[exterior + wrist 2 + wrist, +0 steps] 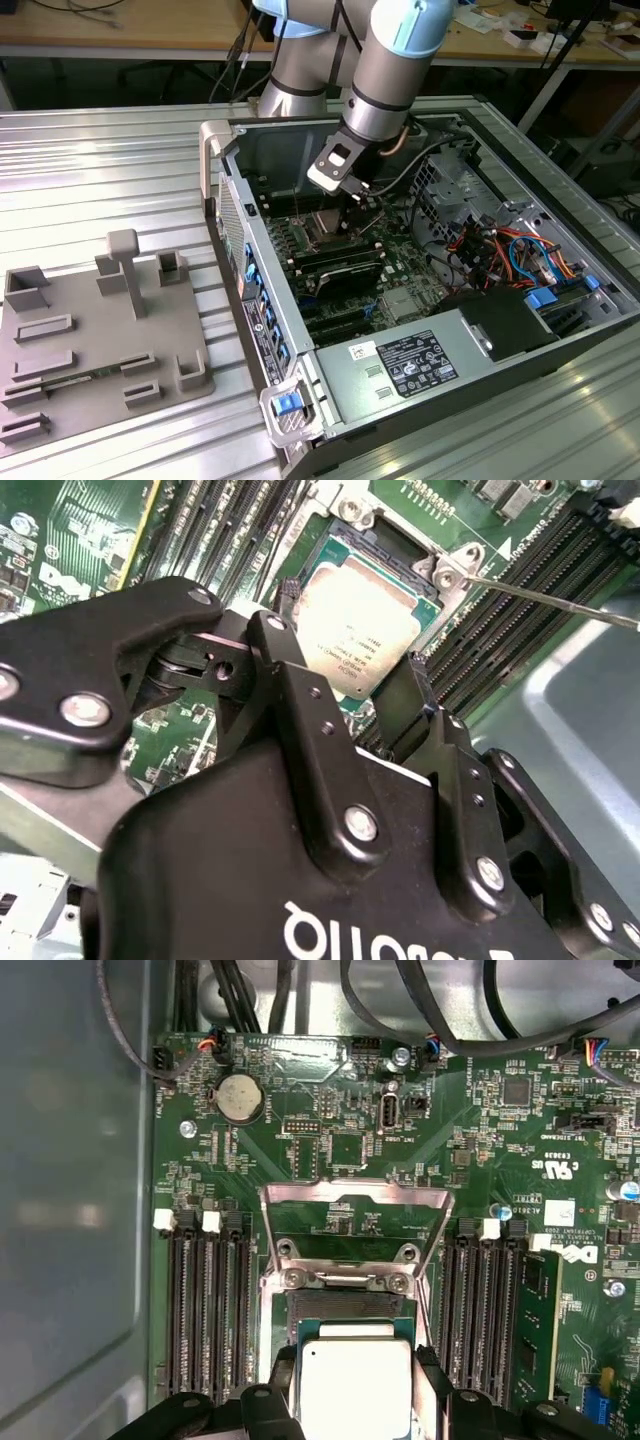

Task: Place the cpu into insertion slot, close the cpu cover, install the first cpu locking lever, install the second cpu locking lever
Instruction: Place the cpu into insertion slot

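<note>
1. Beneath the insertion slot (345,1308), and spreading far beyond it, is a ribbed metal table (100,170).
2. An open computer case (290,150) lies on its side on that table, enclosing the slot.
3. A grey fixture tray (80,290) lies well apart from the slot, outside the case on the exterior view's left.
4. The arm (385,70) hangs into the case, right above the slot.
5. The green motherboard (450,1130) carries the slot, with long black memory slots (205,1310) flanking it on two sides.
6. The gripper (352,640) sits directly over the slot, its black fingers (310,720) pinching two opposite edges of the cpu (355,1390).
7. The cpu cover (300,1197) stands swung up off the slot, hinged along one edge.
8. The cpu lies silvery top up over the slot, with a strip of the dark centre showing beside it; whether it is fully seated I cannot tell.
9. A thin locking lever (550,600) juts away from one corner of the slot.
</note>
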Action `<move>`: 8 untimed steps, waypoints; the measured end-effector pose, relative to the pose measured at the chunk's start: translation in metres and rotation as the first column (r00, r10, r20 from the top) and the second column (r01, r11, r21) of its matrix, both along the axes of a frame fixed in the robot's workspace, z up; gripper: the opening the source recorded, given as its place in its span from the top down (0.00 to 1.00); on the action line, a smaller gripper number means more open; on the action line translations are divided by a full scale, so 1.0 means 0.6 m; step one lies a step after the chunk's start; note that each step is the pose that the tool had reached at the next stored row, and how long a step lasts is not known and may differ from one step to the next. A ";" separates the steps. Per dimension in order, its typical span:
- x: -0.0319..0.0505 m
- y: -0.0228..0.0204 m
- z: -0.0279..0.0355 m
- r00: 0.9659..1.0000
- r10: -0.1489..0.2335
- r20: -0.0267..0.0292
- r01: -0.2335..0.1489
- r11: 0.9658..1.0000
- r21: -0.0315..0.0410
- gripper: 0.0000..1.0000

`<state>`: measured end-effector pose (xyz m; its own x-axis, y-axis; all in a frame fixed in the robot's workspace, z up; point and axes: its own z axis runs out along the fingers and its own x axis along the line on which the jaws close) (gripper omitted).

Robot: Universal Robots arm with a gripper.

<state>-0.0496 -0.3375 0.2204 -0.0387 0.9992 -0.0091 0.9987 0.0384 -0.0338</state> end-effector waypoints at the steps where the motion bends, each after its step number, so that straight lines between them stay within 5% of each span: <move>1: 0.000 0.0000 -0.001 1.000 -0.001 0.000 0.001 1.000 -0.002 0.46; 3: 0.000 0.0012 -0.007 1.000 -0.009 0.000 0.009 1.000 -0.010 0.46; 5: 0.000 0.0060 -0.026 0.999 -0.037 0.000 0.037 0.999 -0.007 0.46; 6: 0.000 0.0125 -0.030 0.999 -0.038 0.000 0.038 0.999 -0.028 0.46; 8: 0.000 0.0134 -0.035 0.999 -0.038 0.000 0.038 0.999 -0.032 0.46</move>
<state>-0.0497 -0.3295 0.1996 -0.0007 0.9992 -0.0410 0.9994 -0.0008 -0.0353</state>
